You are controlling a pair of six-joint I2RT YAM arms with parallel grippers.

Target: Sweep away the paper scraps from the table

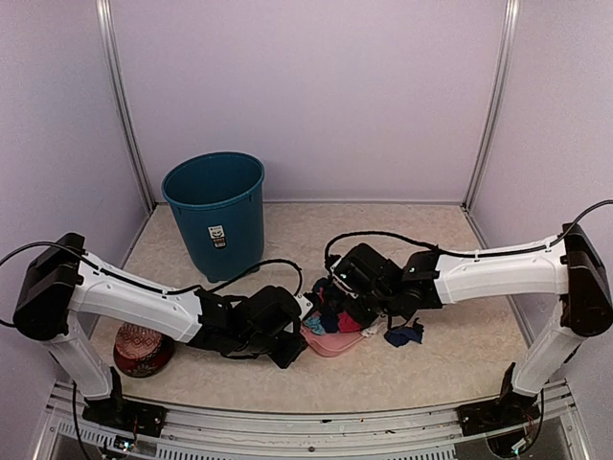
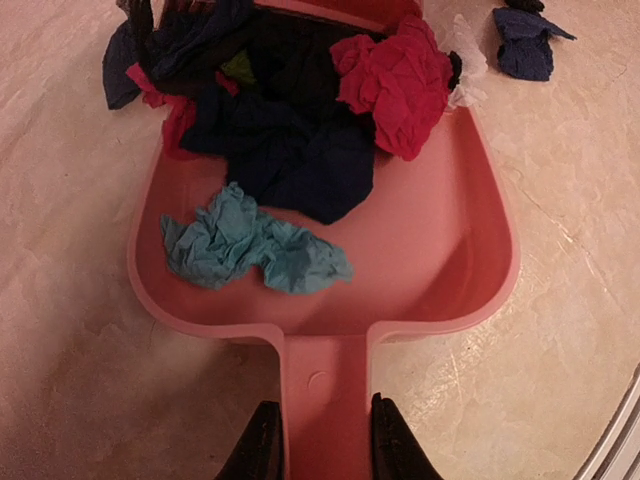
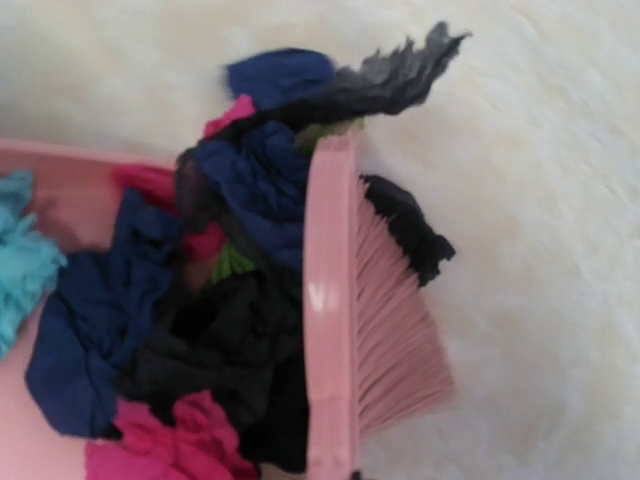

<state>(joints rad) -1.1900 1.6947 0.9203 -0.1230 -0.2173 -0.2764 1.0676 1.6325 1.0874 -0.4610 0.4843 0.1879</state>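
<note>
First, locate the paper scraps (image 2: 290,130): most lie heaped inside the pink dustpan (image 2: 440,250), crowded toward its open mouth. The heap is black, dark blue and magenta-red. One light teal scrap (image 2: 250,245) lies apart from it, nearer the handle. A white scrap (image 2: 465,60) sits at the pan's mouth on the right of the left wrist view. One dark blue scrap (image 2: 525,45) lies loose on the table (image 1: 460,355), just beyond the pan. A black scrap (image 3: 410,225) touches the bristles of the pink brush (image 3: 330,300).

Note that the left gripper (image 2: 325,445) grips the dustpan handle, one dark finger pressed against each side. The pan rests flat on the table, with the heap at the far end from these fingers.

The right gripper (image 1: 356,305) is clamped on the brush. Its fingers are out of frame in the right wrist view, where the brush's back runs off the bottom edge. The brush stands at the pan's mouth against the heap, bristles pointing away from the pan.

Only one marking is visible: a small white label (image 1: 218,236) on the teal bin (image 1: 215,216). It carries a dark figure, too small to read.

The table is beige with a faint marbled pattern. Lilac walls (image 1: 316,96) and metal posts (image 1: 490,105) enclose it. The bin stands upright behind the left arm. A dark bowl (image 1: 144,359) holding a red patterned ball (image 1: 142,340) sits near the front left corner.
</note>
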